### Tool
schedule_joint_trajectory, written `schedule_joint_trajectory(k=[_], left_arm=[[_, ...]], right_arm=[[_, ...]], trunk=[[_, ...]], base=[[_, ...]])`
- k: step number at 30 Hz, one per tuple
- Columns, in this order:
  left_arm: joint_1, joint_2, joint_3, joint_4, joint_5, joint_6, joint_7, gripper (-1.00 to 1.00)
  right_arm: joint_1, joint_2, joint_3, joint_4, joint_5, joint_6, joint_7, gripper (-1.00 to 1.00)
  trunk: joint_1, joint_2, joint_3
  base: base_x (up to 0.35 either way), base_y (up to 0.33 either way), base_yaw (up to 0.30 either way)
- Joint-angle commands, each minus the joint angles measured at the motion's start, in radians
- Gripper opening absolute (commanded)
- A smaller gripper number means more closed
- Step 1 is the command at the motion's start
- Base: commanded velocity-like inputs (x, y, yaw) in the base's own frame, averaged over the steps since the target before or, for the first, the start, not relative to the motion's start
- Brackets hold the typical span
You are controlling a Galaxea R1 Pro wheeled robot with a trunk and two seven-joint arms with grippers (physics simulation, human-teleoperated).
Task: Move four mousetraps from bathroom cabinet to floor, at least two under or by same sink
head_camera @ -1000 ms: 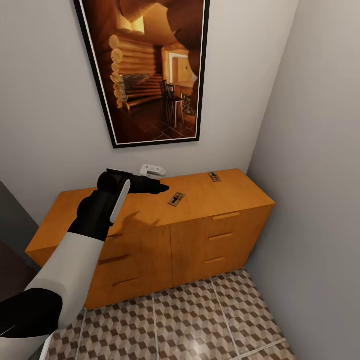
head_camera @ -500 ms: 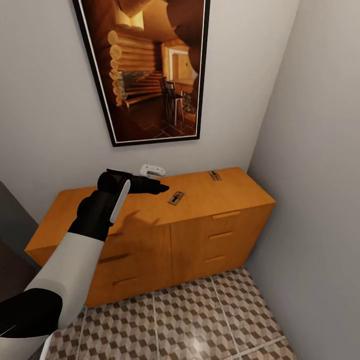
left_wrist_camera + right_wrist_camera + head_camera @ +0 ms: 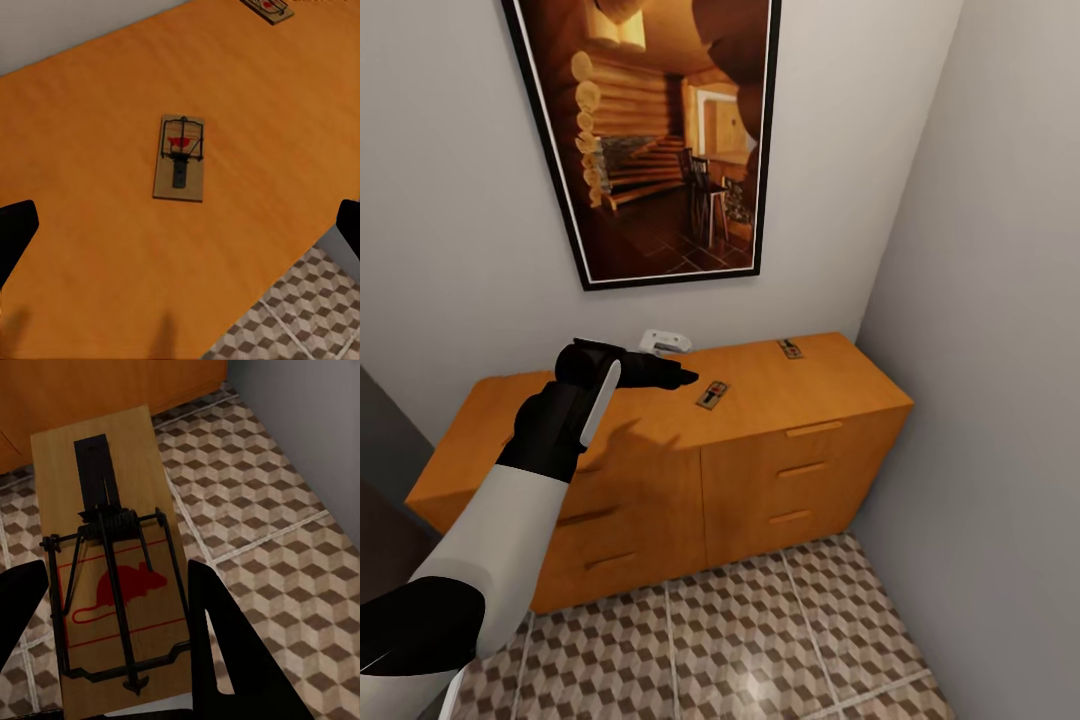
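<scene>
**Left hand over the cabinet, right hand carrying a trap**

The left hand (image 3: 660, 375) hangs above the cabinet (image 3: 660, 440) top, its fingers (image 3: 16, 229) spread wide with a mousetrap (image 3: 180, 157) lying flat between and beyond them — untouched. In the head view that trap (image 3: 712, 396) sits just past the fingertips; a second trap (image 3: 790, 349) lies near the far right corner. A white part of the left hand shows against the wall. The right hand (image 3: 112, 660) is closed on a third trap (image 3: 112, 577), held above the tiled floor (image 3: 285, 510).
</scene>
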State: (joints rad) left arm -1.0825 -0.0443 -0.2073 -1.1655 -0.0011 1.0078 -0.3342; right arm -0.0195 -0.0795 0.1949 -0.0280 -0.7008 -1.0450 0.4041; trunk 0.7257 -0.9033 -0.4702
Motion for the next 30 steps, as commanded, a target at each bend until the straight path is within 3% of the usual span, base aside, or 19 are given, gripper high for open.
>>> schedule_joint_trajectory(k=[1,15,30], left_arm=[[-0.001,0.000,0.000,0.000,0.000,0.005,-0.002,1.00],[0.000,0.000,0.000,0.003,0.000,0.004,-0.002,1.00],[0.007,0.000,0.000,0.005,0.000,0.003,-0.002,1.00]], right_arm=[[0.000,0.000,0.007,0.000,-0.011,-0.002,0.005,-1.00],[0.000,0.000,0.007,0.000,-0.011,-0.002,0.005,-1.00],[0.000,0.000,0.006,0.000,-0.011,-0.002,0.005,-1.00]], trunk=[[0.000,-0.001,-0.001],[0.000,-0.001,-0.001],[0.000,-0.001,-0.001]], base=[[0.181,-0.023,0.000],[0.251,-0.119,0.000],[0.025,-0.016,0.000]])
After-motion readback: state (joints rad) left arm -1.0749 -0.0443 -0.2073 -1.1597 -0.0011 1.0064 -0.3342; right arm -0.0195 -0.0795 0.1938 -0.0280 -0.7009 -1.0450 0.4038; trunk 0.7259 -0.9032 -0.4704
